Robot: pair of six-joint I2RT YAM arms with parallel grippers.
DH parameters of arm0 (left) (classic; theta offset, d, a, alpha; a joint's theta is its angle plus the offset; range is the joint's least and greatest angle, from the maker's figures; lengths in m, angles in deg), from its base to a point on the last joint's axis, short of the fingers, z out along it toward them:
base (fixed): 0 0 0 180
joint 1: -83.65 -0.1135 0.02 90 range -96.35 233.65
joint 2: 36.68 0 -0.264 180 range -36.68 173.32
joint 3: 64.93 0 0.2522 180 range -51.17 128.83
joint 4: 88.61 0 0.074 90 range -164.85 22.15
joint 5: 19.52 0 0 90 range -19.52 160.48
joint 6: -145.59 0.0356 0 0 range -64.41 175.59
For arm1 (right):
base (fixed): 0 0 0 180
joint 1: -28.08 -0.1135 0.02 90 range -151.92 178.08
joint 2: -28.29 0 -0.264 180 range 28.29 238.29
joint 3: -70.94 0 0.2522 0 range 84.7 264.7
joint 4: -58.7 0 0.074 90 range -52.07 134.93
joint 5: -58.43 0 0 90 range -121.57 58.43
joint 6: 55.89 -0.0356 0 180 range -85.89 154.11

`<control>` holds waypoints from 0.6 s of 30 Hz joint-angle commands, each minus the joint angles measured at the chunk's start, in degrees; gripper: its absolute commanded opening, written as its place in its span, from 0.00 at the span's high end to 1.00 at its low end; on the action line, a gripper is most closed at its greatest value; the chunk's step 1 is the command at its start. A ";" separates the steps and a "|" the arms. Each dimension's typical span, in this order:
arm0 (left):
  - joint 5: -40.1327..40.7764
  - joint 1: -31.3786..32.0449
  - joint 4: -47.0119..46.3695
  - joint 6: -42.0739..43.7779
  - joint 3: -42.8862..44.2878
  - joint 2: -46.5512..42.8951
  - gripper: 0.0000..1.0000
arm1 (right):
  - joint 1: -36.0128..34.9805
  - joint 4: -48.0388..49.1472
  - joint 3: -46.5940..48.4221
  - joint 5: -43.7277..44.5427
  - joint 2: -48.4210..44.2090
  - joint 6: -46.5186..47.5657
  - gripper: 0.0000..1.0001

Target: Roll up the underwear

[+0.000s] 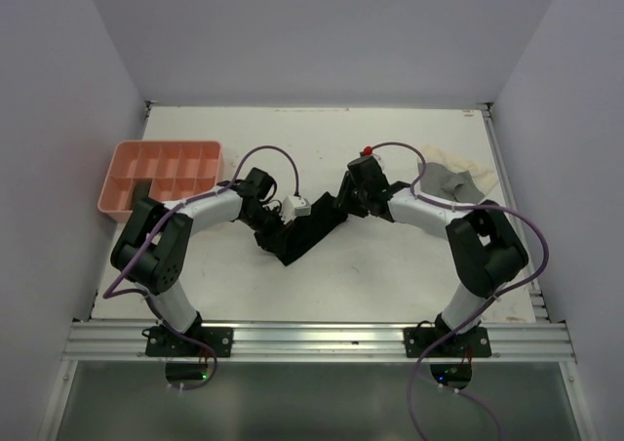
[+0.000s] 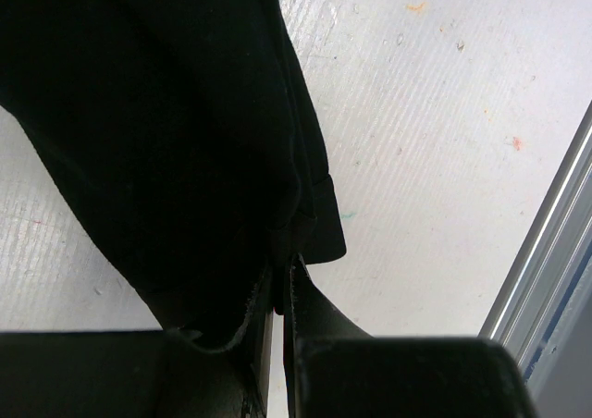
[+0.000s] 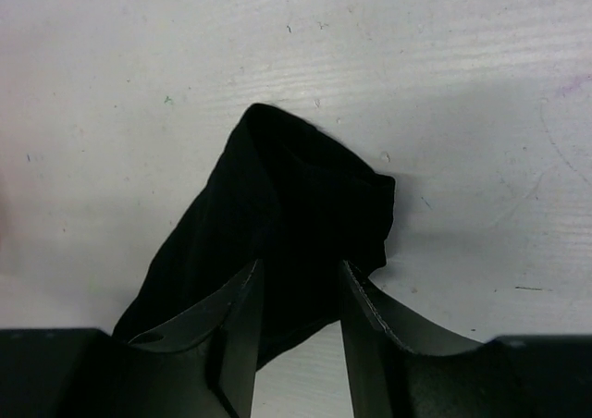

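Clenched on the lower-left end of the black underwear with the left gripper; parted at the upper-right end with the right gripper, astride the cloth without pinching it. Stretched across the centre of the top view, long axis from lower left to upper right, about equally near to each gripper. Probably best to roll along this axis, starting from the unheld upper-right end.

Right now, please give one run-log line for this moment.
left jaws: shut on black underwear | right jaws: open around its other end | cream underwear: back right | tray: back left
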 commanded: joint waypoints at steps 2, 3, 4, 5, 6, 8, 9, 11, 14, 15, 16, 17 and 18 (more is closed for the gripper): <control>10.46 0.88 0.74 3.45 -3.76 4.69 0.91 | 0.17 -1.33 1.42 -1.90 0.40 -1.73 0.59; 10.46 0.97 0.66 3.45 -3.76 4.69 0.91 | 0.17 -1.33 1.42 -1.90 0.40 -1.73 0.60; 10.46 0.88 0.57 3.45 -3.76 4.69 0.91 | 0.26 -1.42 1.33 -1.90 0.40 -1.64 0.60; 10.55 0.88 0.57 3.45 -3.76 4.60 0.91 | 0.17 -1.51 1.42 -1.81 0.48 -1.73 0.61; 10.47 0.88 0.65 3.36 -3.76 4.69 0.91 | 0.17 -1.59 1.51 -1.99 0.57 -1.64 0.62; 10.46 0.97 0.57 3.36 -3.67 4.69 0.91 | 0.17 -1.68 1.69 -2.43 1.19 -1.64 0.63; 10.46 0.97 0.65 3.36 -3.67 4.86 0.91 | 0.08 -1.86 1.86 -2.86 1.28 -1.64 0.64; 10.46 0.88 0.57 3.36 -3.67 4.78 0.91 | 0.17 -2.03 1.95 -3.04 1.54 -1.73 0.65; 10.46 0.88 0.65 3.45 -3.76 4.86 0.91 | 0.17 -1.94 1.78 -3.22 1.45 -1.82 0.65; 10.46 0.97 0.57 3.45 -3.76 5.04 0.91 | 0.17 -2.38 1.95 -3.13 1.36 -1.82 0.65; 10.46 0.88 0.57 3.45 -3.67 5.04 0.91 | 0.17 -2.91 2.12 -2.96 1.28 -1.82 0.65; 10.38 0.88 0.65 3.45 -3.67 5.04 0.91 | 0.17 -3.00 1.95 -2.95 1.28 -1.73 0.65; 10.38 0.88 0.65 3.45 -3.67 5.04 0.91 | 0.17 -3.00 1.78 -3.04 1.10 -1.73 0.65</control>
